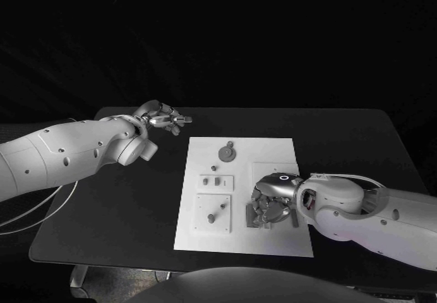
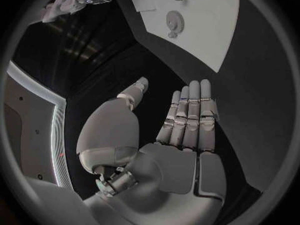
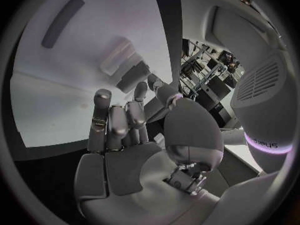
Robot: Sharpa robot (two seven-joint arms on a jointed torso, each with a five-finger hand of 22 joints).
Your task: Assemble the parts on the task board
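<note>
Starting from the left, we see our left hand [image 1: 162, 118] open and empty off the board [image 1: 273, 148], with the gear [image 1: 227, 153] untouched near its far edge. Our right hand [image 1: 270, 205] hangs over the board's near right corner, fingers curled down toward the parts [image 1: 216, 182]; whether it holds one we cannot tell. We judge a pick is in hand, and next a firm grip is needed.

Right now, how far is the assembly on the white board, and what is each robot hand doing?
Little looks finished. A gear lies flat near the far end of the task board, and small parts sit in the raised blocks along its left side. In hand: the right robot hand is down on the board's right side, fingers curled near a part; whether it grips one is unclear. The left robot hand hovers open off the board. Most assembly remains.
</note>
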